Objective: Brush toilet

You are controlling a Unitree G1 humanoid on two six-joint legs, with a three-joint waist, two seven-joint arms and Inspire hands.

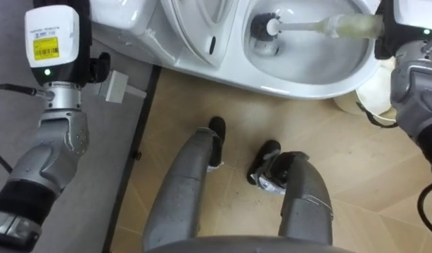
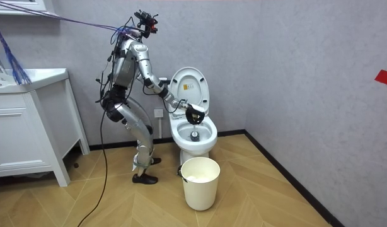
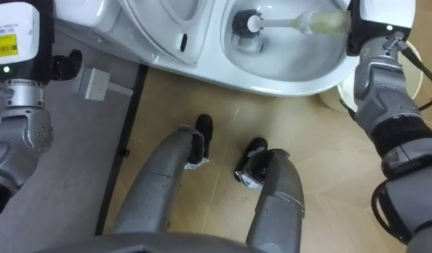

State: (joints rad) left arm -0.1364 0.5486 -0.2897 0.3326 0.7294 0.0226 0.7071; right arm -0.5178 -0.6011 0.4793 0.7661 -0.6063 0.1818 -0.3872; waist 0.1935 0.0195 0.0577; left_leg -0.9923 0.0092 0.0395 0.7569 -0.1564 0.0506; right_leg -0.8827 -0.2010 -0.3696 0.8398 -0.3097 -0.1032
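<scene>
The toilet point(image 1: 300, 86) is white and shiny. The brush point(image 1: 321, 27) has a black, bristly head and a pale, milky handle. The right hand point(image 2: 193, 114) looks black and white. The floor point(image 1: 364, 176) is light brown, with wood lines running along it. The wall point(image 2: 307, 63) is plain grey, with one small red mark point(image 2: 386, 77). The bin point(image 2: 200, 183) is creamy white. The cupboard point(image 2: 23, 142) is white too.
</scene>
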